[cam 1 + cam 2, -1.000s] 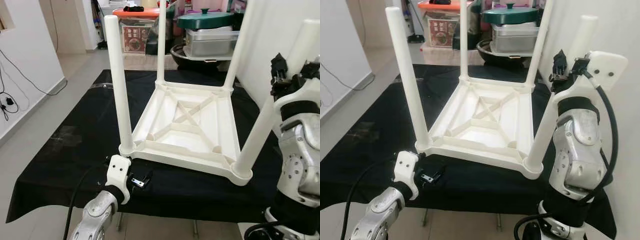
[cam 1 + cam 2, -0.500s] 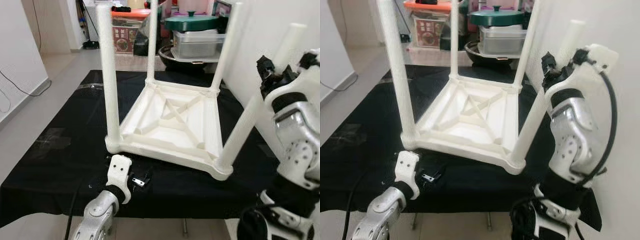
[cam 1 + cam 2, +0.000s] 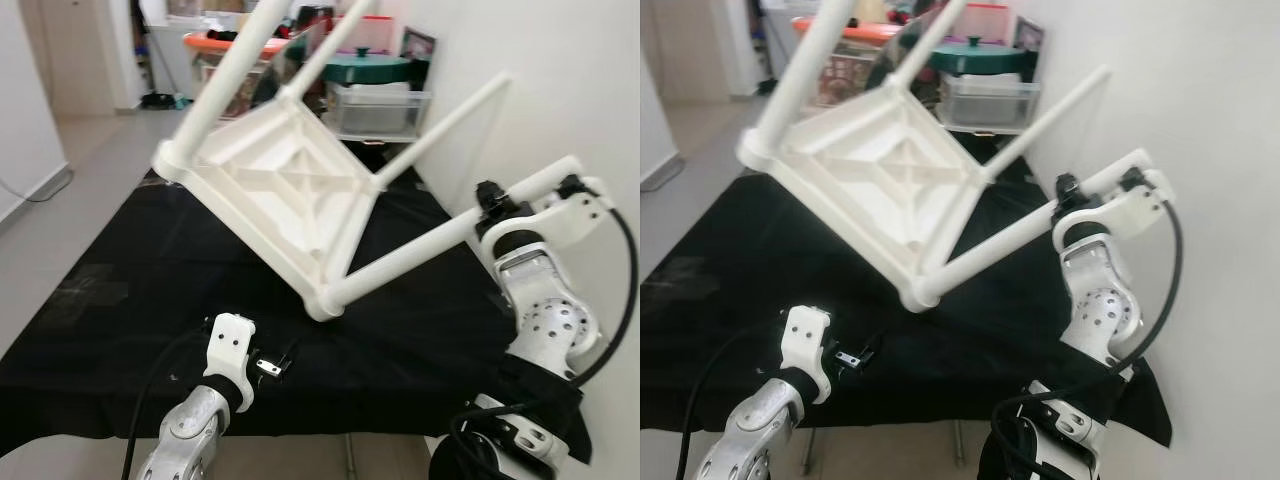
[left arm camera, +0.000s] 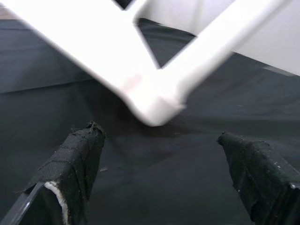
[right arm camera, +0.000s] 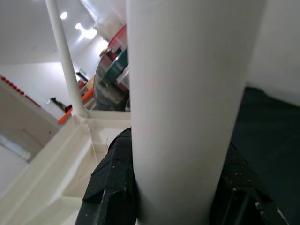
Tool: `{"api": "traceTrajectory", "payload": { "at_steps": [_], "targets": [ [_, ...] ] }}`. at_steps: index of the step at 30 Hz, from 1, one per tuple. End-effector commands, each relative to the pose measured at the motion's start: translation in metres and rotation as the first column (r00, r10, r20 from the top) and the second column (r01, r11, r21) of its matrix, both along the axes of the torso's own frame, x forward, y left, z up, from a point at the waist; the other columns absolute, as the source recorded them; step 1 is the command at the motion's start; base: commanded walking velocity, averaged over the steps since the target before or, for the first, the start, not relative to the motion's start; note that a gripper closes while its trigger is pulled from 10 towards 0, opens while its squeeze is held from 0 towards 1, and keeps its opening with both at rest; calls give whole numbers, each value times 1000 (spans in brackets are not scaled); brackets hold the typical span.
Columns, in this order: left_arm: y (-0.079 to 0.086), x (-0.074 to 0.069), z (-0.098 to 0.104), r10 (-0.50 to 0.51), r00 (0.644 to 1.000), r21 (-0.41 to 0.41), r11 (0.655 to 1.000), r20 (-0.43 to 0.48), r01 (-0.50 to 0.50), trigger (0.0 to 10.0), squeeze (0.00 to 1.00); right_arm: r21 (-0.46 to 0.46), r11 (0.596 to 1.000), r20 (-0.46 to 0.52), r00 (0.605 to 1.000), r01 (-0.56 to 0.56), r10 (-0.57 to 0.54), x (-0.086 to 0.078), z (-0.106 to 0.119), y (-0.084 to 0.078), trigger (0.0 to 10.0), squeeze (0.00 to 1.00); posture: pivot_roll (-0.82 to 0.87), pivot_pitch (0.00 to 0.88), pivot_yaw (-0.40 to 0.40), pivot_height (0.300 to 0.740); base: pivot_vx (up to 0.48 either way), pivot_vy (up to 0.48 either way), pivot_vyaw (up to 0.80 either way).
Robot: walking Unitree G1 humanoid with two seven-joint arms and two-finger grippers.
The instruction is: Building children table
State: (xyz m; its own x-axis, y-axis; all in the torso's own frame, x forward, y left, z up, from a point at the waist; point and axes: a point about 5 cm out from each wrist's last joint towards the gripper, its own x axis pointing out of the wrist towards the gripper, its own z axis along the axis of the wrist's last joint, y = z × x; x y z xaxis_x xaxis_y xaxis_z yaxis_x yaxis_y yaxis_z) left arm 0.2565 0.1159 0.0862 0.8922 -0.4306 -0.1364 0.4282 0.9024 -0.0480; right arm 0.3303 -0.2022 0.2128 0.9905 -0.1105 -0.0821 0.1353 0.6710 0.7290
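1. Left end effector (image 3: pixel 262 362) is hovering low over the black counter (image 3: pixel 110 300), fingers spread apart, holding nothing.
2. White children's table (image 3: pixel 285 190) is tilted, one corner resting on the counter, near the left end effector.
3. Right end effector (image 3: pixel 490 203) is clamping one leg (image 3: pixel 420 245).
4. Judgement: stiff, light plastic, smooth; a leg grip is levering awkwardly, so gripping nearer the corner socket would be steadier.

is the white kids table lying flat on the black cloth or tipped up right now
Tipped up. The white table is tilted with one corner resting on the black cloth, and the right gripper clamps one leg.
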Motion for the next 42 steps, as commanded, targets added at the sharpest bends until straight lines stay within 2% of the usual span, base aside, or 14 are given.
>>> {"api": "traceTrajectory", "payload": {
  "at_steps": [1,4,5,9,12,15,18,31,32,35,36,38,39,42],
  "targets": [
    [-1,0,1,-8,1000,21,1000,8,8,10000,0,147,979,-410,892,-142,190,-12,-102,45,0,0,-56,0,-56,740,0,0,0],
    [0,0,1,-5,1000,22,1000,8,5,10000,0,169,970,-434,871,-173,231,-12,-110,56,0,0,-56,0,-56,740,0,0,0],
    [2,-1,2,0,1000,24,1000,10,0,10000,0,211,953,-459,838,-219,294,-11,-118,74,0,0,-38,0,-61,740,0,0,0],
    [2,-1,2,3,1000,26,1000,12,-3,10000,0,227,938,-473,813,-260,340,-10,-121,89,0,0,-35,0,-61,740,0,0,0],
    [4,2,9,24,999,16,1000,42,-25,10000,0,231,930,-526,767,-287,367,-12,-128,102,0,0,-35,0,-61,740,0,0,0],
    [5,2,10,30,998,11,999,51,-30,10000,0,229,930,-542,756,-286,366,-12,-131,103,0,0,-35,0,-61,740,0,0,0],
    [7,3,16,42,996,-23,999,75,-40,10000,0,192,965,-627,734,-180,262,-14,-148,95,0,0,-18,0,-71,740,0,0,0],
    [6,2,16,28,997,-21,999,72,-27,10000,0,75,991,-730,671,-108,128,-13,-158,87,0,0,-16,0,-71,740,0,0,0],
    [6,2,15,28,997,-18,999,71,-27,10000,0,75,990,-733,666,-121,137,-13,-158,87,3333,0,-17,0,-72,740,0,0,0],
    [7,1,14,30,997,-15,999,68,-29,10000,0,64,988,-738,660,-141,142,-12,-158,86,3725,0,-17,0,-74,740,0,0,0],
    [7,1,14,30,997,-14,999,67,-29,10000,0,70,985,-742,651,-156,156,-12,-157,87,5255,0,-18,0,-75,740,0,0,0],
    [7,1,14,30,997,-14,999,67,-29,10000,0,70,985,-742,651,-156,156,-12,-157,87,5255,0,-18,0,-75,740,0,0,0],
    [6,1,14,30,997,-12,999,66,-30,10000,0,54,982,-746,647,-179,159,-10,-157,88,10000,0,-18,0,-76,740,0,0,0],
    [5,2,14,32,997,-10,999,68,-31,10000,0,27,981,-738,659,-191,148,-7,-154,87,10000,4,-17,0,-77,740,0,0,0]
  ]
}}
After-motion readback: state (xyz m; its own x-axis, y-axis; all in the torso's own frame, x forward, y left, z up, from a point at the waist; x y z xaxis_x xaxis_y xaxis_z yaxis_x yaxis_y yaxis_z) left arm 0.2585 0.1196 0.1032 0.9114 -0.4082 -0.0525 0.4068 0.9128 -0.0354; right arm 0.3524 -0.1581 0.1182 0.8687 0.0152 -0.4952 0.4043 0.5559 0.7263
